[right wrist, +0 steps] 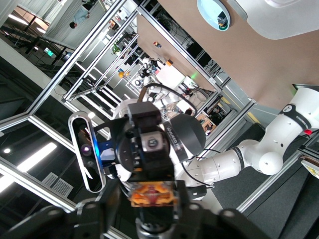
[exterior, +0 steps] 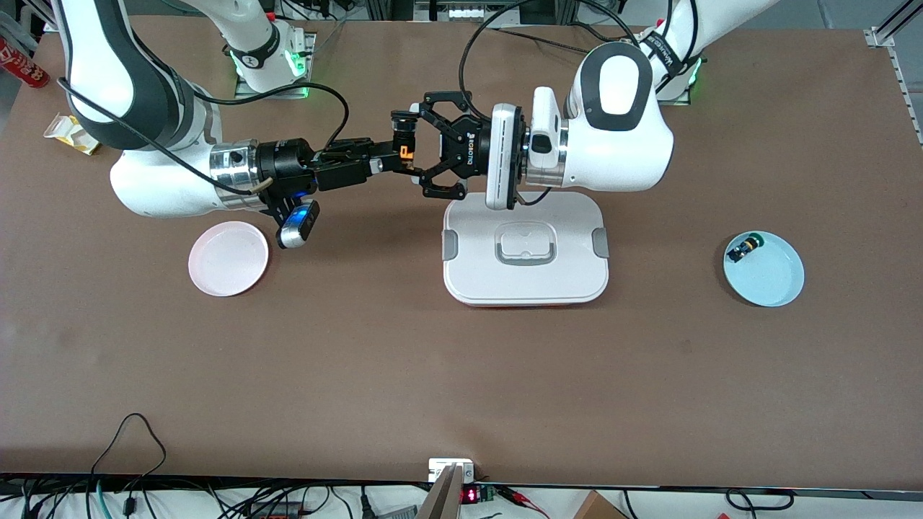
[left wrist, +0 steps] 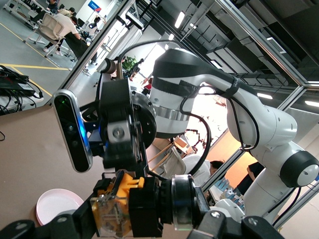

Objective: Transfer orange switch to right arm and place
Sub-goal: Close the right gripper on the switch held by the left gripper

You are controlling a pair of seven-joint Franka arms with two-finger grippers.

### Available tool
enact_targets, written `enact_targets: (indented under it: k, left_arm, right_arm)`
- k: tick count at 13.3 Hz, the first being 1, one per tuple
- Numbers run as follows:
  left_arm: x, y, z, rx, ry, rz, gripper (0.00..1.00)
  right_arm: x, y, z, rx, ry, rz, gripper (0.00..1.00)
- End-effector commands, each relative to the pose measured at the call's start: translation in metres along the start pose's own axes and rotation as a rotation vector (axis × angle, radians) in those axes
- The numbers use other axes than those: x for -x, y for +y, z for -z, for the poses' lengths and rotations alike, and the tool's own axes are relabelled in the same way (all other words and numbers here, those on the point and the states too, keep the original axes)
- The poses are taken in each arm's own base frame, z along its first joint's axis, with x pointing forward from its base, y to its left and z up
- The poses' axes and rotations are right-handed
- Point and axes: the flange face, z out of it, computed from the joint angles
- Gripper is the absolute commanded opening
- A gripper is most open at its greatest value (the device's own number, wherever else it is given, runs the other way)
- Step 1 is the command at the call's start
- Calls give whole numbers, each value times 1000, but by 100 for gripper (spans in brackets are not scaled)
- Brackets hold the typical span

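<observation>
The left claw clamps the orange switch [exterior: 406, 152] mid-air near the desk's robot-side edge: left claw [exterior: 418, 148] shut on it, right claw [exterior: 395, 160] closing on its orange block — release early and it drops.

The brown bench [exterior: 461, 389] carries a white lidded box [exterior: 526, 249] at its middle. Toward the left arm's end lies an empty pink plate [exterior: 228, 258], about as near the front camera as the box. Toward the right arm's end lies a pale blue plate [exterior: 764, 269]. At the far corner of the left arm's end sit a yellow-and-white carton [exterior: 71, 134] and a red can [exterior: 23, 63].
</observation>
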Motion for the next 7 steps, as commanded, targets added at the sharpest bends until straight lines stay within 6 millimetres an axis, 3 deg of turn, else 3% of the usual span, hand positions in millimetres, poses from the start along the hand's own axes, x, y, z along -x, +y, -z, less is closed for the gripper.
enact_targets:
  k: [1, 5, 6, 7]
  left_arm:
    - [2, 2, -2, 9, 21, -7, 31]
    - [2, 2, -2, 9, 21, -7, 32]
    - [2, 1, -1, 8, 22, -6, 36]
    - [2, 2, -1, 8, 21, -9, 79]
  right_arm:
    - [4, -1, -10, -18, -6, 28, 23]
    - [5, -2, -13, -26, -13, 63, 19]
    - [5, -1, -14, -26, -14, 63, 19]
    - [5, -2, -13, -27, -14, 64, 19]
